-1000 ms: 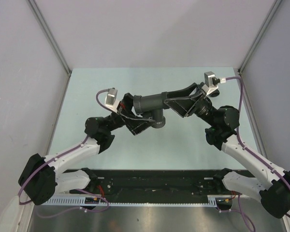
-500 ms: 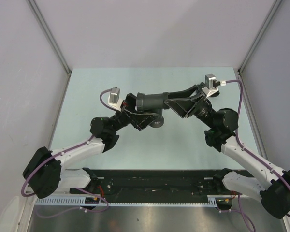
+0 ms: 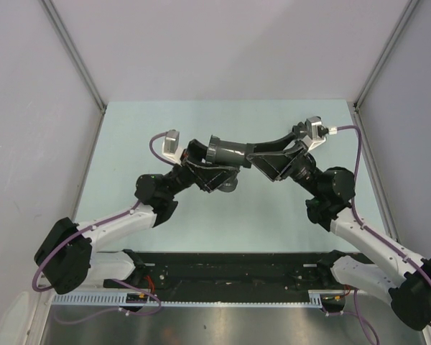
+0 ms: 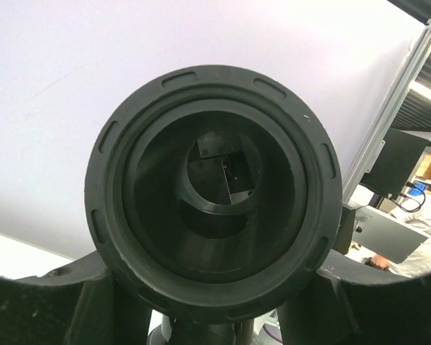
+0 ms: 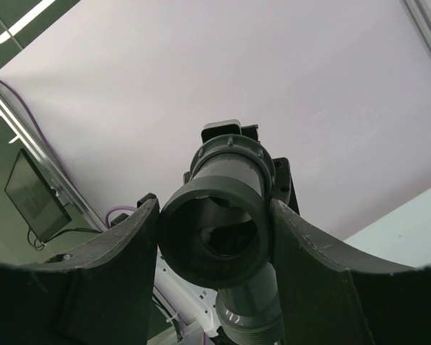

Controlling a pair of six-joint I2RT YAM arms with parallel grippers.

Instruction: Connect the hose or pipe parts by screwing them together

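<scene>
While both arms hold the pipe parts up over the far middle of the table (image 3: 129, 144), the join lies between the grippers.
The tube (image 3: 228, 152) and the fitting (image 5: 248, 313) look like stiff, light plastic, smooth and round, so they may well slip round in the pads. The tube's flared, slotted rim and its open collar seem the best holds, clear of any thread. The left gripper (image 4: 214, 264) has its jaws on both sides of the branch, beneath the flared rim. The right gripper (image 5: 214, 223) clamps the tube's open collar, the branch hanging down at the far end. Each arm reaches in from its near corner, elbow bent, with the wrists facing one another along the tube's line. How far the thread has engaged cannot be told.
</scene>
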